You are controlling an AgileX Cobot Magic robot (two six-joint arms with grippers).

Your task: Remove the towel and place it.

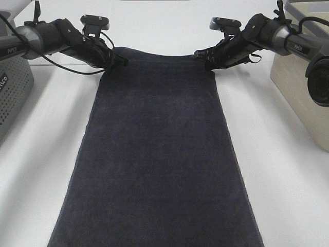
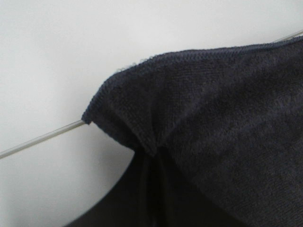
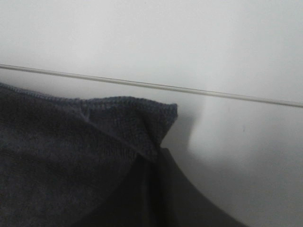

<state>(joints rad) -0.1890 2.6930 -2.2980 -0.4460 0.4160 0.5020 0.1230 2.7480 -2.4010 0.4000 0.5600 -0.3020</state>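
The towel [image 1: 157, 154] is a long dark charcoal cloth stretched down the middle of the white table [image 1: 46, 170], running off the near edge of the exterior view. My left gripper [image 1: 117, 60] is shut on its far left corner, which bunches up between the jaws in the left wrist view [image 2: 147, 137]. At the far right corner my right gripper [image 1: 204, 57] is shut too, the cloth [image 3: 118, 127] pinched and folded in its jaws. The far hem sags slightly between the two grips.
A grey perforated bin [image 1: 13, 90] stands at the left edge of the table. A beige container [image 1: 298, 92] stands at the right. A thin seam line [image 3: 151, 85] runs across the white surface behind the towel.
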